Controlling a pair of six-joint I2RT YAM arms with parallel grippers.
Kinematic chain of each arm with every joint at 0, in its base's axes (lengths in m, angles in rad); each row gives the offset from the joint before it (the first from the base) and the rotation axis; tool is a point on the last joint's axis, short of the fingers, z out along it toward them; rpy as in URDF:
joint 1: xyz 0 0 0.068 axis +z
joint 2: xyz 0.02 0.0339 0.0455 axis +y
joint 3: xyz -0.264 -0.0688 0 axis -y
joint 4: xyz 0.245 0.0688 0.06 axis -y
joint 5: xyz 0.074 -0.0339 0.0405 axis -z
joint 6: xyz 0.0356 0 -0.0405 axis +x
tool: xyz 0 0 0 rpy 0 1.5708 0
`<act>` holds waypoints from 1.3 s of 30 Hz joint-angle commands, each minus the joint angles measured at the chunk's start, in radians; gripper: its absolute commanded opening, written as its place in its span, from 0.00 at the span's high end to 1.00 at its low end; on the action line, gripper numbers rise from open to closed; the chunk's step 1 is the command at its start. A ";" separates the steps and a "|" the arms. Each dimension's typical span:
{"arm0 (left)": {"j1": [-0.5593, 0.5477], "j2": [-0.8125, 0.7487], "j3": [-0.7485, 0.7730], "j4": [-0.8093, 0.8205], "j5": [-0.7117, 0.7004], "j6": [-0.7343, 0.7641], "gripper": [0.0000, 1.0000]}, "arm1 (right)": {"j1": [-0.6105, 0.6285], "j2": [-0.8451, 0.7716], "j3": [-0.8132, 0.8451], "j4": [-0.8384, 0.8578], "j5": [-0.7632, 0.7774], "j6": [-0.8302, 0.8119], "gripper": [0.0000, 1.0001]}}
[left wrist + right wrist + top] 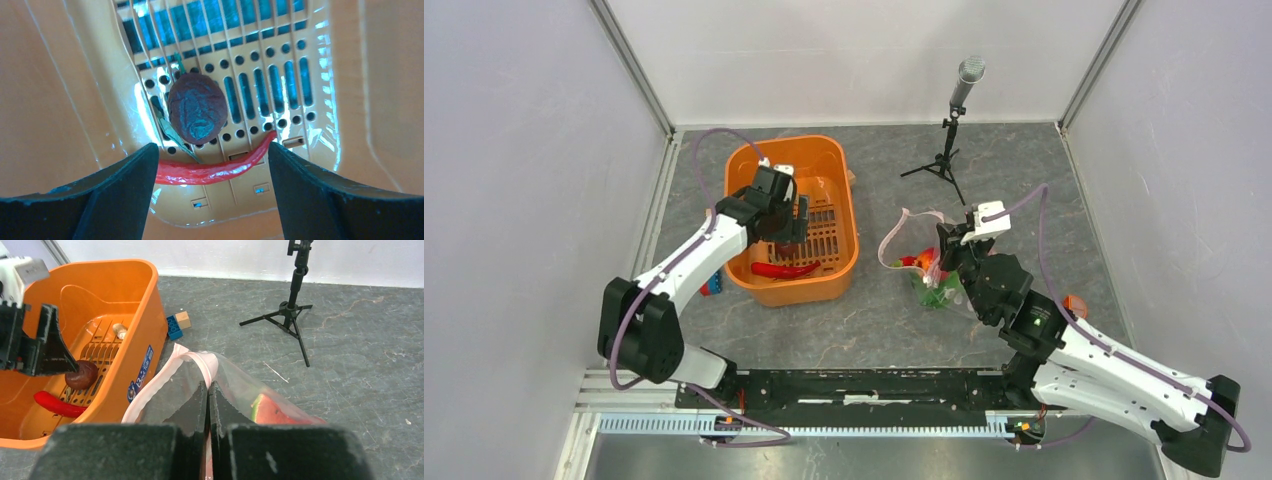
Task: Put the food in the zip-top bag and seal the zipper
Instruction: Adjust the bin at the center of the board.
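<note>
The clear zip-top bag (902,262) lies right of the orange tub (851,200). My right gripper (208,387) is shut on the bag's pale pink zipper strip (165,372) and holds the mouth up and open. A watermelon slice (272,412) and green and red pieces (936,283) lie inside the bag. My left gripper (211,147) is open inside the tub, low over a dark round piece (196,109) and a long red piece (215,171), holding nothing. Both pieces also show in the right wrist view: the dark one (82,375) and the red one (55,404).
A microphone on a small tripod (951,130) stands behind the bag. Blue and wooden blocks (177,325) lie behind the tub's right corner, and another blue block (712,285) at its left. A small pale item (120,330) lies in the tub. White walls close in the table.
</note>
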 commanded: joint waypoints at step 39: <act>0.316 -0.449 -0.548 0.510 0.065 -0.342 0.98 | 0.000 -0.008 0.018 0.016 -0.034 -0.015 0.96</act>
